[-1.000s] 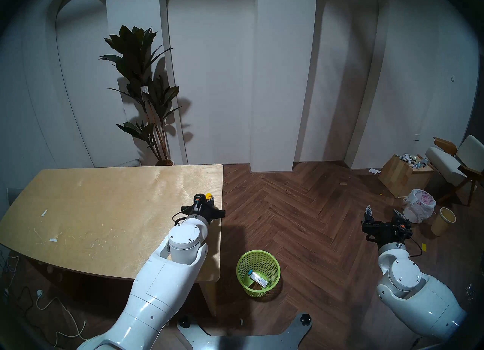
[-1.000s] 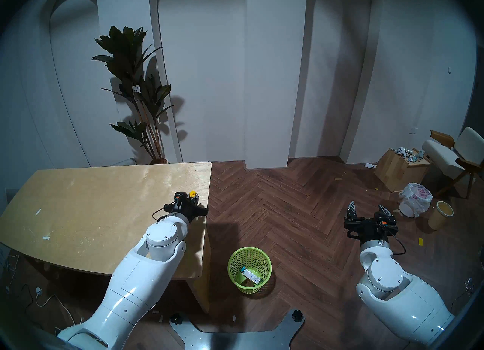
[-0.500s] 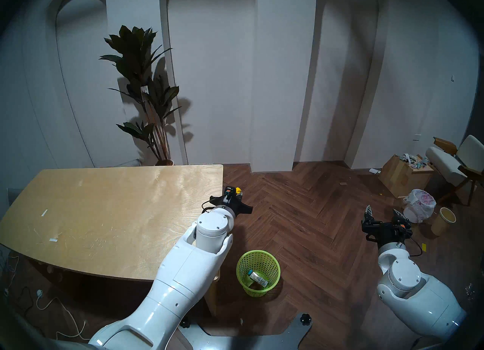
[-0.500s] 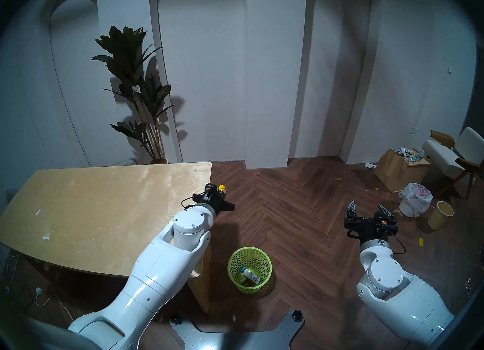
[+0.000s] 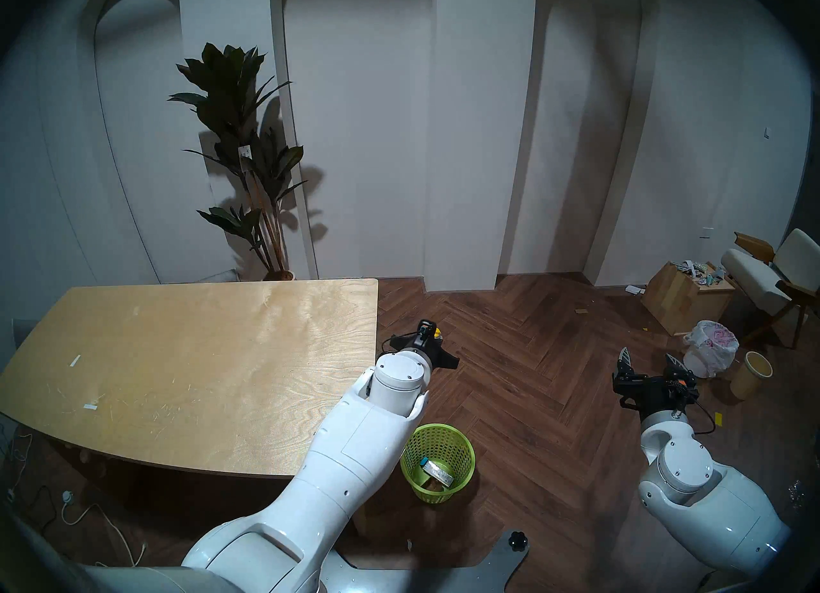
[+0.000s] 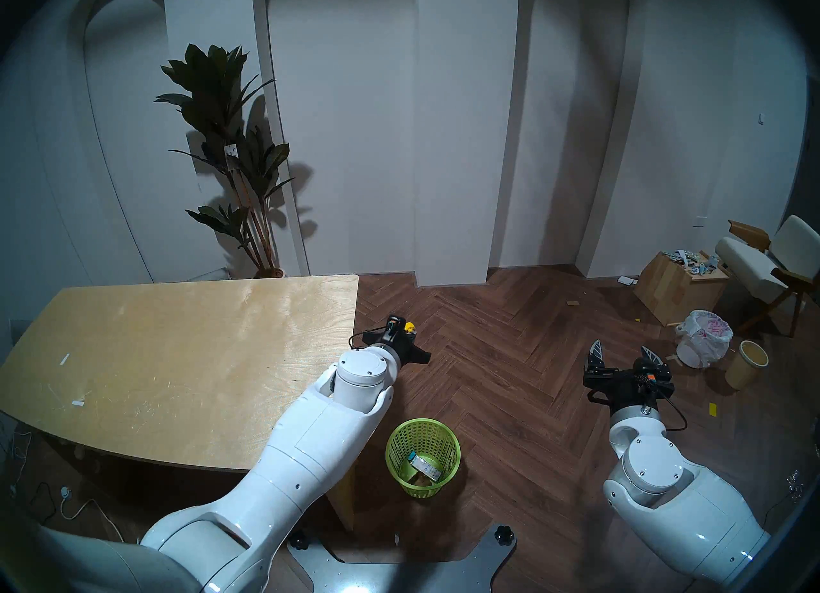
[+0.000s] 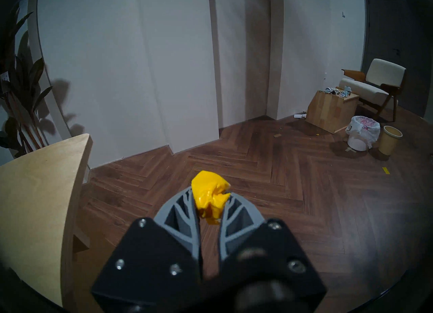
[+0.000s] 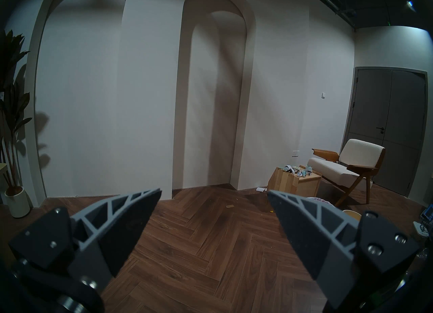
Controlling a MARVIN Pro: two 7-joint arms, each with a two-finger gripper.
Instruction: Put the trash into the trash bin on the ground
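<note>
My left gripper (image 5: 437,334) (image 6: 410,328) (image 7: 209,196) is shut on the crumpled yellow paper ball (image 7: 210,197) (image 5: 438,333) and holds it in the air over the floor, just right of the table's right edge and beyond the lime-green mesh trash bin (image 5: 438,461) (image 6: 422,456). The blue-and-white carton (image 5: 437,472) (image 6: 423,468) lies inside the bin on something brownish. The crushed yellow-and-blue box cannot be made out. My right gripper (image 5: 648,359) (image 6: 621,352) (image 8: 214,200) is open and empty, far right above the floor.
The wooden table (image 5: 177,357) stands at the left with white tape strips (image 5: 75,360). A bag-lined white bin (image 5: 710,348), a beige bin (image 5: 752,374), a wooden box (image 5: 681,299) and an armchair (image 5: 772,268) stand at the far right. A potted plant (image 5: 248,157) stands behind the table.
My left arm has swung right, carrying the yellow paper ball from above the table's right edge out over the floor. The right arm has not moved.
</note>
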